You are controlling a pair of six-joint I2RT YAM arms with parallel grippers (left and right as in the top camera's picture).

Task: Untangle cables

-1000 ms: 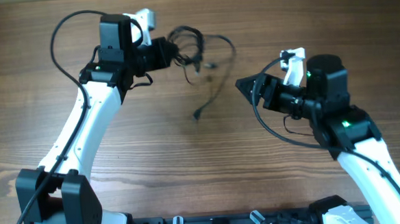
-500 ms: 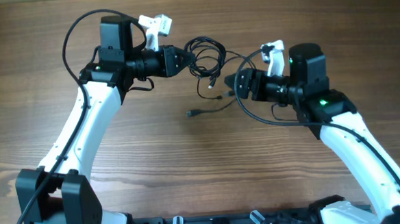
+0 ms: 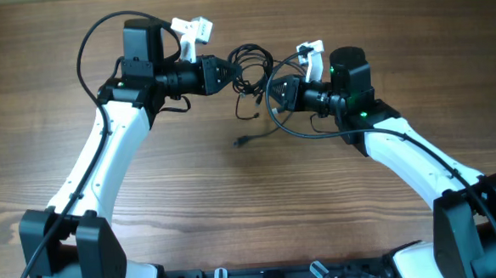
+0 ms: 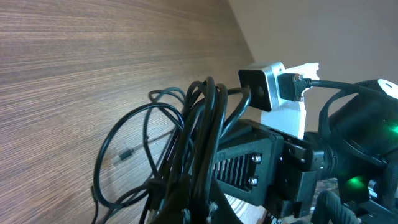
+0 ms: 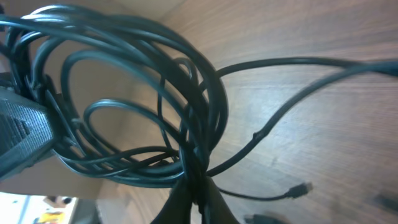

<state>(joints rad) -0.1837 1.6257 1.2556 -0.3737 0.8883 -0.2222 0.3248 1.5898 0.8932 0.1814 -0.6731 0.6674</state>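
Cables (image 3: 252,59) sit as 1 knotted bundle, held over the table (image 3: 235,208) between the arms. Left gripper (image 3: 228,73) and right gripper (image 3: 272,91) are each pinched shut on it, close together. Risk: pulling apart likely tightens the knot, or a thin cord slips free.

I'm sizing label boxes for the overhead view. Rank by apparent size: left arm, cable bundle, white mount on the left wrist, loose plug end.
1. left arm, by far.
2. cable bundle; held nearer the camera, so slightly flattered.
3. white mount.
4. loose plug end, tiny.
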